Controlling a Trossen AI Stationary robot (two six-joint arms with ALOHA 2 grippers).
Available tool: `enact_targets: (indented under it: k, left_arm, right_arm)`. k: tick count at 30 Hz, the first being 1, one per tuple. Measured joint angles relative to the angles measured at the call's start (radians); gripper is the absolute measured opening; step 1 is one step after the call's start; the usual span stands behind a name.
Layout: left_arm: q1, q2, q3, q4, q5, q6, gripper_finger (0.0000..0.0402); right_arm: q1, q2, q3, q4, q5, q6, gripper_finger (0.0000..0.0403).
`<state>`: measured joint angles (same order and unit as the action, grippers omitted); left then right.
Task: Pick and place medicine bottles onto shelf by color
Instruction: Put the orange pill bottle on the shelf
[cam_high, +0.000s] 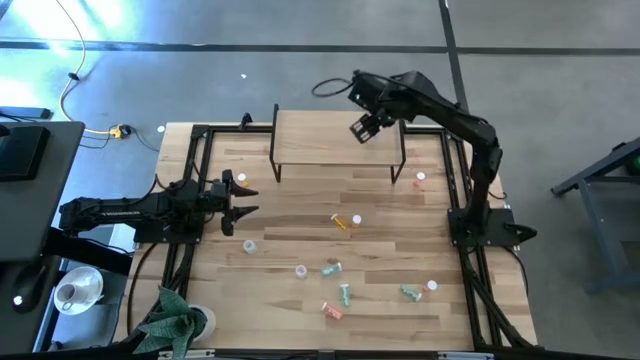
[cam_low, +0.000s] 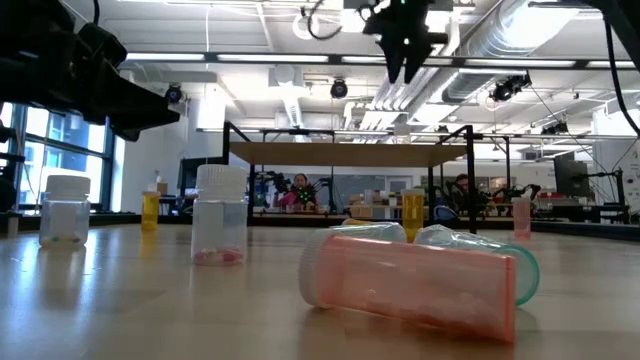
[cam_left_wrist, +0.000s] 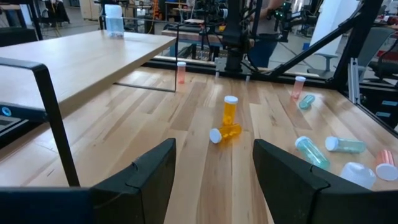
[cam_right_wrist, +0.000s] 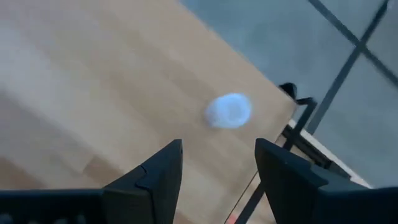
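Observation:
The shelf (cam_high: 335, 140) stands at the table's far middle on thin black legs. My right gripper (cam_high: 362, 128) hovers above the shelf's right end, open and empty. In the right wrist view (cam_right_wrist: 217, 168) a white-capped clear bottle (cam_right_wrist: 228, 110) stands on the shelf top just beyond the fingers, apart from them. It also shows in the left wrist view (cam_left_wrist: 113, 17). My left gripper (cam_high: 240, 205) waits open and empty at the table's left. Two orange bottles (cam_left_wrist: 229, 121), one upright and one lying, sit mid-table. Green (cam_high: 345, 294), pink (cam_high: 331, 311) and clear (cam_high: 249, 245) bottles lie scattered nearer the front.
A pink bottle (cam_high: 419, 180) stands by the shelf's right leg. Black frame rails (cam_high: 195, 180) run along the table's left and right sides. A green potted plant stands at the near left corner. People sit in the room behind (cam_low: 300, 188).

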<state>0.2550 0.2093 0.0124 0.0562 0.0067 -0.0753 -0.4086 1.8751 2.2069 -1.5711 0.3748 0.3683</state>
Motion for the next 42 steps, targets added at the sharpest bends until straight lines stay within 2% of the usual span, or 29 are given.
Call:
enact_targets:
  k: [9,14,19,29,36,38,42]
  left_arm:
    - [0.000,0.000,0.000,-0.023,0.000,0.000,0.0204]
    - [0.000,0.000,0.000,-0.023,0.000,0.000,0.0204]
    - [0.000,0.000,0.000,-0.022,0.000,-0.001,0.0204]
    - [-0.001,0.000,0.000,-0.005,0.015,-0.026,0.0204]
    - [0.000,0.000,0.000,0.000,-0.006,0.002,0.0204]
    - [0.000,0.000,0.007,-0.015,-0.041,0.025,0.0204]
    - [0.000,0.000,0.055,-0.086,-0.186,0.034,0.0204]
  right_arm:
    - [0.128,-0.078,-0.145,-0.001,0.004,-0.025,0.0193]
    - [0.163,-0.184,-0.328,0.002,0.070,0.056,0.0193]
    - [0.207,-0.327,-0.531,0.081,0.066,0.151,0.0193]
    - [0.369,-0.589,-0.892,0.456,0.062,0.234,0.0193]
    - [0.481,-0.656,-1.093,0.756,0.071,0.235,0.0193]
    - [0.516,-0.656,-1.135,0.837,0.083,0.235,0.0193]
    - [0.601,-0.656,-1.237,1.072,0.106,0.223,0.0193]
